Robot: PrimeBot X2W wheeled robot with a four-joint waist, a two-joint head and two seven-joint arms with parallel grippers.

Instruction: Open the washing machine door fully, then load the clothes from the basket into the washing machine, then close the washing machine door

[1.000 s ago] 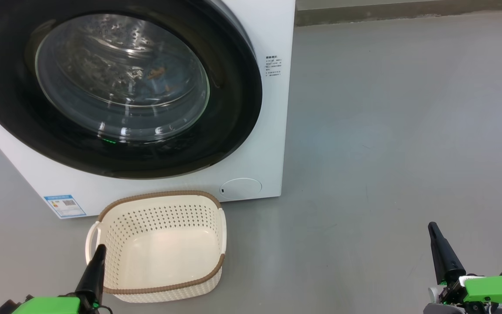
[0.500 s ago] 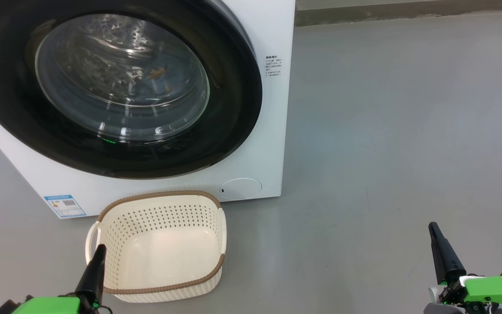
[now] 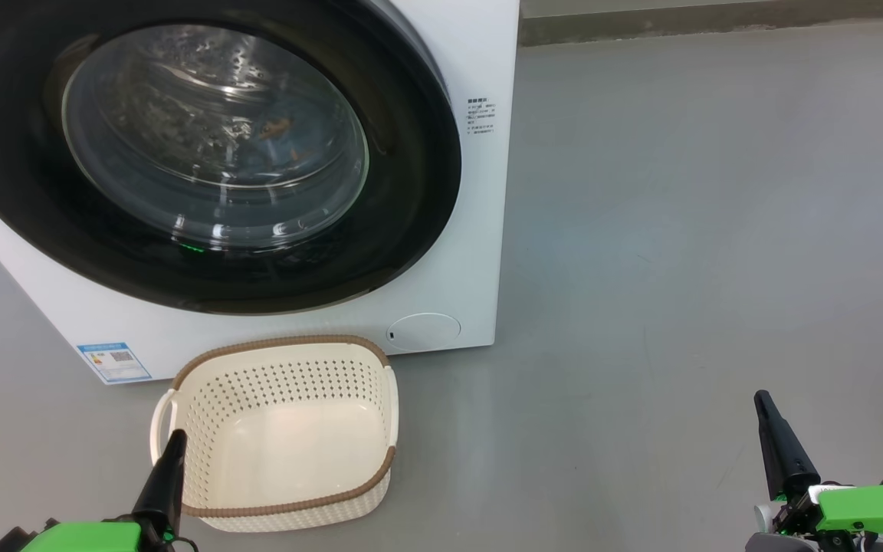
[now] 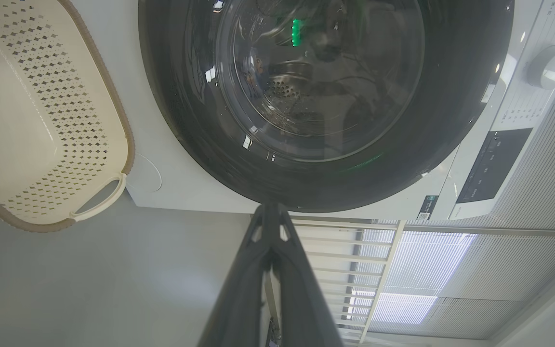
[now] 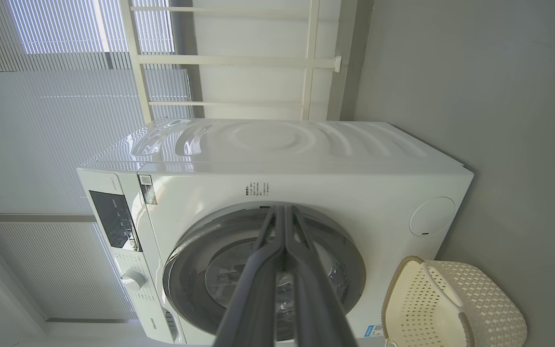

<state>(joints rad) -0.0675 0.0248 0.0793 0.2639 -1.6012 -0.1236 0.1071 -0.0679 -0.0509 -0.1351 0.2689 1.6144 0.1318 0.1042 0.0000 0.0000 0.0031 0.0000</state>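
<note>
Washer [image 3: 480, 230] door [image 3: 204, 153] shut; left end effector [image 3: 175, 438] and right end effector [image 3: 760, 400] closed, holding nothing.
Clothes [image 3: 277, 126] show dimly through the door glass, inside the drum. Basket [image 3: 280, 341] sits on the floor [image 3: 679, 230] just in front of the washer, below the door. Left end effector's tip overlaps the basket's left rim in the head view; right one is over the floor, well apart from the basket.

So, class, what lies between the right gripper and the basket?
Only bare grey floor separates the right gripper from the basket, as the head view shows.
</note>
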